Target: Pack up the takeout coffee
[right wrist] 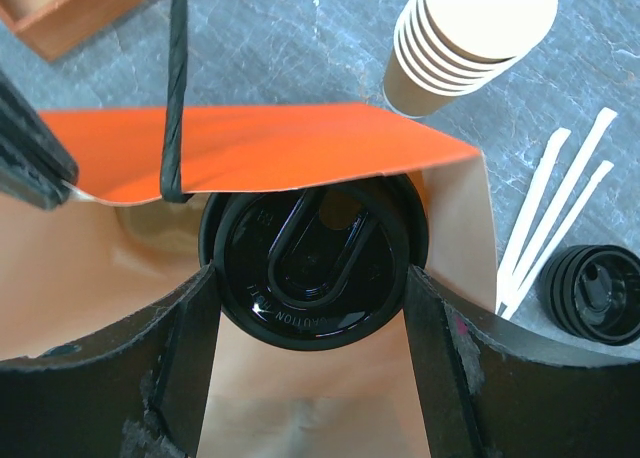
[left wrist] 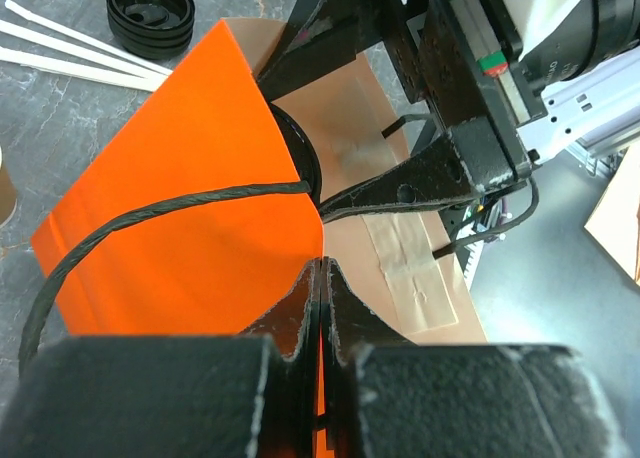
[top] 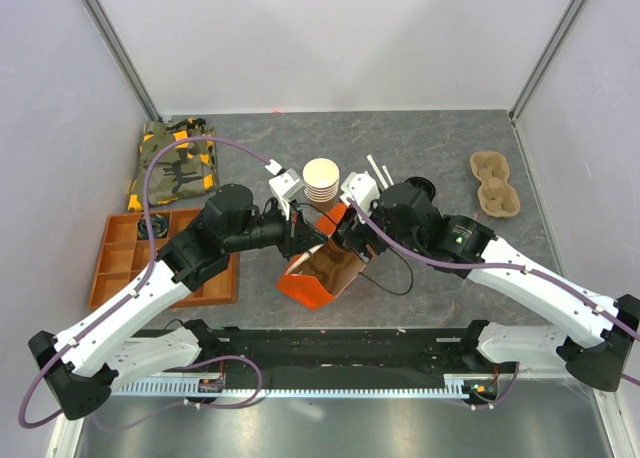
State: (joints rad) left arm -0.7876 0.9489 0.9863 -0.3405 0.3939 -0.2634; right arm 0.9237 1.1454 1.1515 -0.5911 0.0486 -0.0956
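top view: orange bag [top: 318, 275] sits tilted on the table between the two arms, mouth towards the far side; left gripper [top: 303, 240] and right gripper [top: 346, 240] both at that mouth; stack of lidless cups [top: 321, 181] just beyond, apart from both
left wrist view: left gripper pinched fully closed on the bag's orange rim, holding the mouth open; handle cord [left wrist: 150, 216] arcs across the flap; right gripper reaches into the opening from the far side
right wrist view: right gripper's jaws stand wide, one on each side of the takeout coffee [right wrist: 310, 263], against its black lid, so it has the cup; cup is in the bag's mouth, orange flap over its far edge, brown lining below; loose lids [right wrist: 598, 290] and white sticks [right wrist: 555, 213] off to the side
progress: my read; bag held open, done; cup at the mouth, not yet seated deep, can't see its base; left to do: lower it in, let go, pull both grippers clear
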